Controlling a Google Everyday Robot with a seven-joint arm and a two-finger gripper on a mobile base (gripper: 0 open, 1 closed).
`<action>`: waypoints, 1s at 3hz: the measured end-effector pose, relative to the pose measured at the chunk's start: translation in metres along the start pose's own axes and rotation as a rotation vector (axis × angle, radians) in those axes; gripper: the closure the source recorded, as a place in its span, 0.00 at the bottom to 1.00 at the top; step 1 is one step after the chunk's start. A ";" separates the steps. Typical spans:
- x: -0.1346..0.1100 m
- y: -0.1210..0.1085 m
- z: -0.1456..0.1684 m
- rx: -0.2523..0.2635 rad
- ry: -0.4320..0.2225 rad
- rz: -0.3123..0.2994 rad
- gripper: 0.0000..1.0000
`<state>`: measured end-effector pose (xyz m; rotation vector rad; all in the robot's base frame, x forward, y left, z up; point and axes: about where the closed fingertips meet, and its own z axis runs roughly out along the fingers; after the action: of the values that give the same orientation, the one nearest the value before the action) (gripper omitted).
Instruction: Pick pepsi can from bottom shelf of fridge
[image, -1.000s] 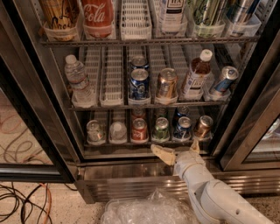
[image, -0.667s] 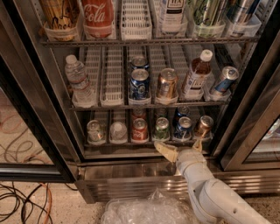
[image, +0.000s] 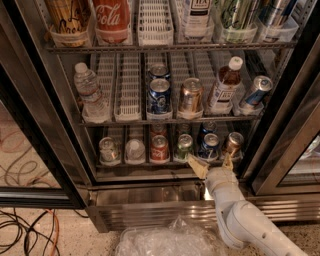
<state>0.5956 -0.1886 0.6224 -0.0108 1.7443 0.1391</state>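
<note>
The fridge (image: 35, 100) stands open with its wire racks in view. On the bottom shelf (image: 140, 162) the dark-blue pepsi can (image: 209, 146) stands second from the right, between a green can (image: 184, 146) and a copper-brown can (image: 233, 143). A red cola can (image: 159, 148) stands left of the green one. My gripper (image: 212, 163) is open at the shelf's front edge, just below and in front of the pepsi can. Its left finger (image: 197, 166) is below the green can and its right finger (image: 228, 161) is by the copper can. It holds nothing.
Two pale cans (image: 108, 150) stand at the bottom shelf's left. The middle rack holds a water bottle (image: 89, 92), a second blue can (image: 159, 96), a copper can (image: 191, 96), a brown bottle (image: 223, 87) and a tilted blue can (image: 256, 91). Crumpled plastic (image: 170, 240) and cables (image: 30, 235) lie on the floor.
My gripper has moved right and a little up, from in front of the green can to in front of the pepsi can. The cans have not moved.
</note>
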 end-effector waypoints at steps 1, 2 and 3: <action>0.009 -0.009 0.005 0.022 -0.003 0.011 0.33; 0.017 -0.015 0.011 0.034 0.001 0.020 0.43; 0.018 -0.019 0.019 0.042 -0.009 0.022 0.43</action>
<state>0.6130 -0.2043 0.5998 0.0403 1.7381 0.1183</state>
